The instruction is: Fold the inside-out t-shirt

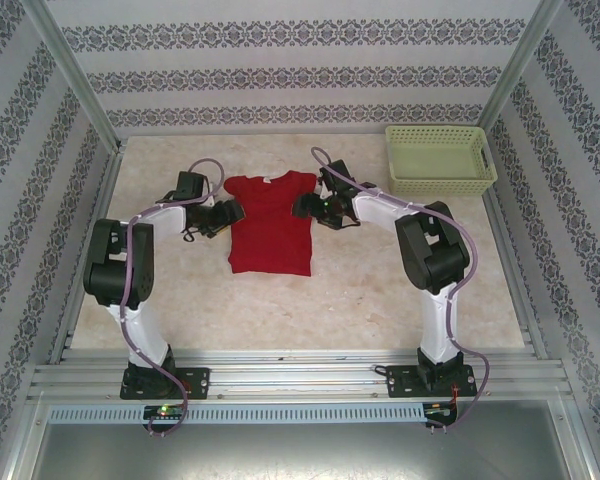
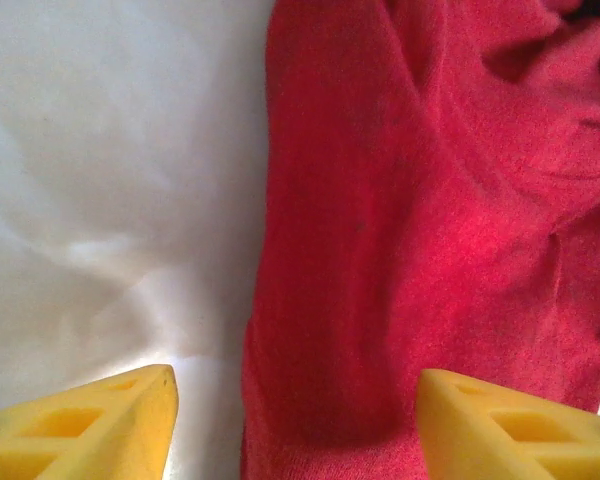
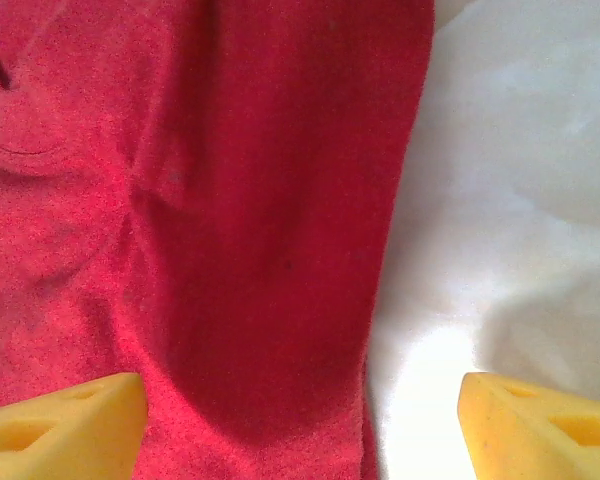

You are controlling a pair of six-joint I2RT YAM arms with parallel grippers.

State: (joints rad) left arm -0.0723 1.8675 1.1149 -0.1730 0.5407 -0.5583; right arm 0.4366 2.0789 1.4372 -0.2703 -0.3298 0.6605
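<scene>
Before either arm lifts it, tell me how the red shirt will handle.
The shirt will probably go floppy and drape from any pinch, since it lies flat with soft creases. It looks light, being thin cloth. Pushed, it would likely bunch up rather than slide whole across the table.

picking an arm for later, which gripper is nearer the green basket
Right. The right gripper is at the t-shirt edge facing the basket; the left gripper is at the opposite edge.
</scene>
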